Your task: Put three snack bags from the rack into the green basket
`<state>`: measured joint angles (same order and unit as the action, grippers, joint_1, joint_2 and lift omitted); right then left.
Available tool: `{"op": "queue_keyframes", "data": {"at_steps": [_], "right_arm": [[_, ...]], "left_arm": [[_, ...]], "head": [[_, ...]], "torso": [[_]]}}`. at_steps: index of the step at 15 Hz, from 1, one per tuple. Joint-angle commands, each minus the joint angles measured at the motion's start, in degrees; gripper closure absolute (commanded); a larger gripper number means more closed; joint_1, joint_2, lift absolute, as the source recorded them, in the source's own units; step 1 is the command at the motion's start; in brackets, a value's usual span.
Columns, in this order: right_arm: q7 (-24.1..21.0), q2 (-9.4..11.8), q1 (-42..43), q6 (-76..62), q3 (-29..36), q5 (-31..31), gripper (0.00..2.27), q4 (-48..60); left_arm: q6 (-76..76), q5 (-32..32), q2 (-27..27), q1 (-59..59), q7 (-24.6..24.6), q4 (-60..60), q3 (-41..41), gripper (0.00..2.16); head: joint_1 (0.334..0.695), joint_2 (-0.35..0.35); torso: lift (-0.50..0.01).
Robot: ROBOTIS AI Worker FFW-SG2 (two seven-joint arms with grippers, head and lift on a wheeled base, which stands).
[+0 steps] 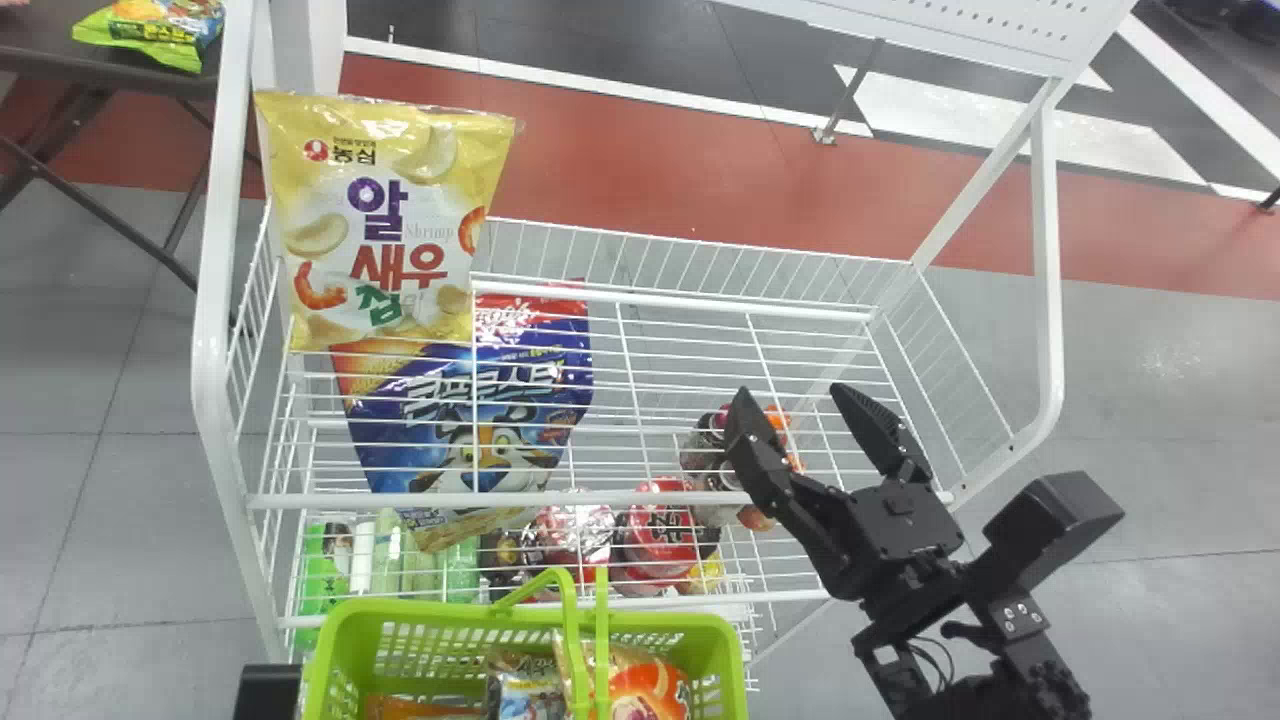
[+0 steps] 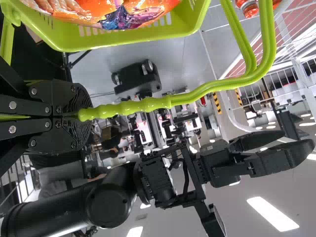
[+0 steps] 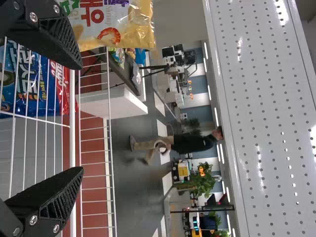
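In the head view my right gripper [image 1: 800,420] stands open over the right part of the wire rack [image 1: 700,300], nothing between its fingers. In the right wrist view the same gripper [image 3: 81,118] has its fingers wide apart. A yellow snack bag [image 1: 390,220] stands at the rack's left end; a blue cereal bag [image 1: 480,400] lies behind the wires just below it. The green basket [image 1: 680,625] stands in front of the rack, holding an orange bag [image 1: 645,690] and other packets. In the left wrist view my left gripper [image 2: 81,116] is shut on the basket handle [image 2: 133,106].
Lower in the rack are red round packages [image 1: 665,530] and green bottles [image 1: 460,570]. White posts [image 1: 210,300] frame the rack, and a perforated white panel [image 3: 261,98] rises at its back. A dark table [image 1: 110,60] with a snack bag stands behind at the left.
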<state>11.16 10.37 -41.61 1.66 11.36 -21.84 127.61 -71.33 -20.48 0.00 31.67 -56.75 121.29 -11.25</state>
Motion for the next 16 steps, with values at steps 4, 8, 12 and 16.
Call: {"op": "queue_keyframes", "data": {"at_steps": [4,8,12,16], "right_arm": [[0.0,0.09,0.22,0.41,0.15,-0.22,0.08,-0.09],[0.0,0.18,0.39,0.41,0.15,-0.31,0.08,-0.35],[0.0,0.18,0.39,0.24,0.24,-0.31,0.08,-0.35],[0.09,0.26,0.48,0.24,0.24,-0.31,0.08,-0.35]], "left_arm": [[-0.35,0.0,-0.15,-0.03,0.15,0.0,0.0,1.39],[-0.88,0.09,-0.15,-0.03,0.24,0.09,0.0,1.39],[-1.4,0.0,-0.15,-0.38,0.5,0.0,-0.18,1.39],[-1.4,0.0,-0.15,-0.38,0.5,0.0,-0.09,1.39]], "head": [[0.695,-0.35],[0.695,-0.35],[0.695,-0.35],[0.695,-0.35]], "torso": [[0.0],[0.0],[0.0],[0.0]]}}
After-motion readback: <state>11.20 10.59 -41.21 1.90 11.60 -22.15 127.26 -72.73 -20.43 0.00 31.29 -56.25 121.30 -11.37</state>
